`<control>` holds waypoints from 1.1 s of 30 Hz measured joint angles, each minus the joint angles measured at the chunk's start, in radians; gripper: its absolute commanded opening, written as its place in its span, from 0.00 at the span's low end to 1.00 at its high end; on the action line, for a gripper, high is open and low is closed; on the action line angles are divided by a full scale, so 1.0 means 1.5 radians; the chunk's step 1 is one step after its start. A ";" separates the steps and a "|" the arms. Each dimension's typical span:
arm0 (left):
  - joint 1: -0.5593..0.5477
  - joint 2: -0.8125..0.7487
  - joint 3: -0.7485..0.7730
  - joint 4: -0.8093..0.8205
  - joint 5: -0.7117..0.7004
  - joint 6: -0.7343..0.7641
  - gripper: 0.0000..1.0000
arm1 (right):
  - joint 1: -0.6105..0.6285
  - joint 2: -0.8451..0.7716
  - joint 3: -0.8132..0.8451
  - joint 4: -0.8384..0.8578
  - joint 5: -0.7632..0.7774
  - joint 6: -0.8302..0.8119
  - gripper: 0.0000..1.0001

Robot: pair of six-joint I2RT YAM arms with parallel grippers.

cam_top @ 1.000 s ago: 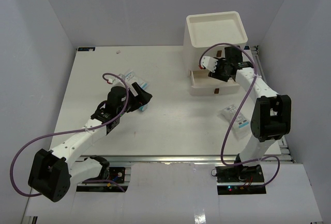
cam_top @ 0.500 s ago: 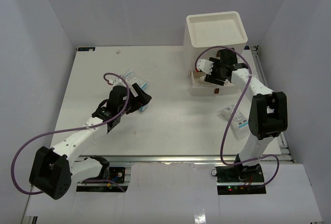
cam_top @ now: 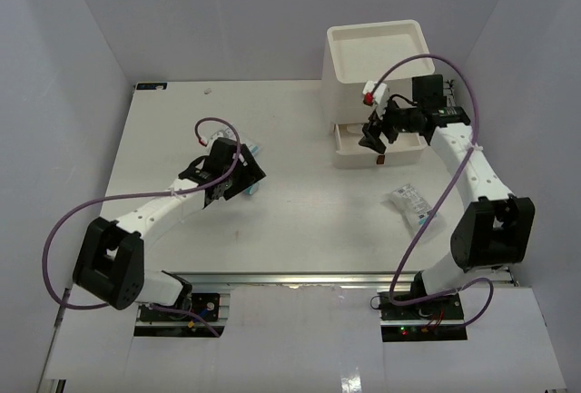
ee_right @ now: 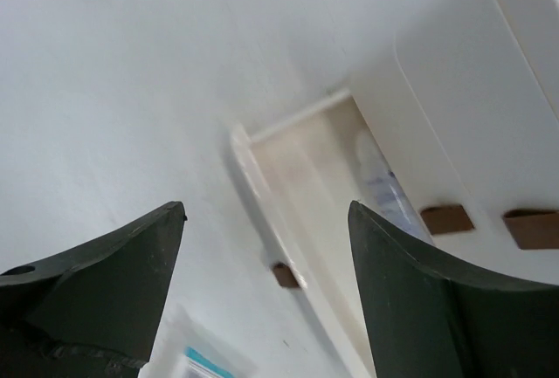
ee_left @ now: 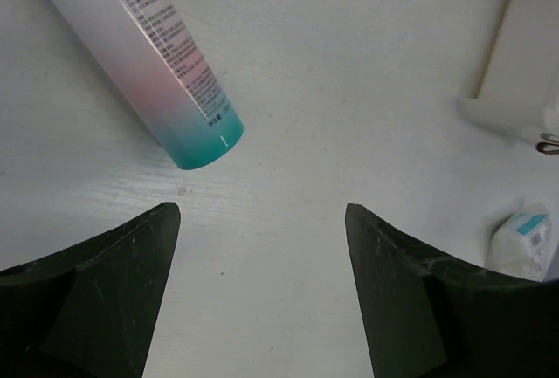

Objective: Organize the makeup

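A pink tube with a teal cap (ee_left: 166, 72) lies on the table just ahead and left of my left gripper (ee_left: 262, 221), which is open and empty, cap end toward the jaws. In the top view the left gripper (cam_top: 252, 175) sits at the table's left middle. My right gripper (ee_right: 266, 212) is open and empty above the pulled-out bottom drawer (ee_right: 319, 177), where a clear printed packet (ee_right: 384, 188) lies. From above, the right gripper (cam_top: 373, 136) hovers at the drawer (cam_top: 404, 146) front. More blue-and-white packets (cam_top: 413, 204) lie on the table to the right.
The white three-drawer box (cam_top: 377, 66) with brown handles (ee_right: 445, 218) stands at the back right, with a shallow tray top. The packet pile (ee_left: 521, 237) also shows far right in the left wrist view. White walls enclose the table.
My right gripper's jaws have widened, and it has risen and shifted slightly left, still over the drawer. The left arm has lowered its gripper slightly.
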 measured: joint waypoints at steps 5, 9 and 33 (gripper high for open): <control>0.000 0.090 0.082 -0.063 -0.030 -0.006 0.87 | -0.039 -0.085 -0.122 -0.028 -0.155 0.047 0.85; 0.000 0.136 0.124 -0.099 -0.052 -0.011 0.87 | -0.057 -0.098 -0.182 -0.040 -0.205 0.064 0.85; 0.011 0.305 0.211 -0.220 -0.148 -0.073 0.33 | -0.155 -0.117 -0.192 -0.021 -0.270 0.101 0.85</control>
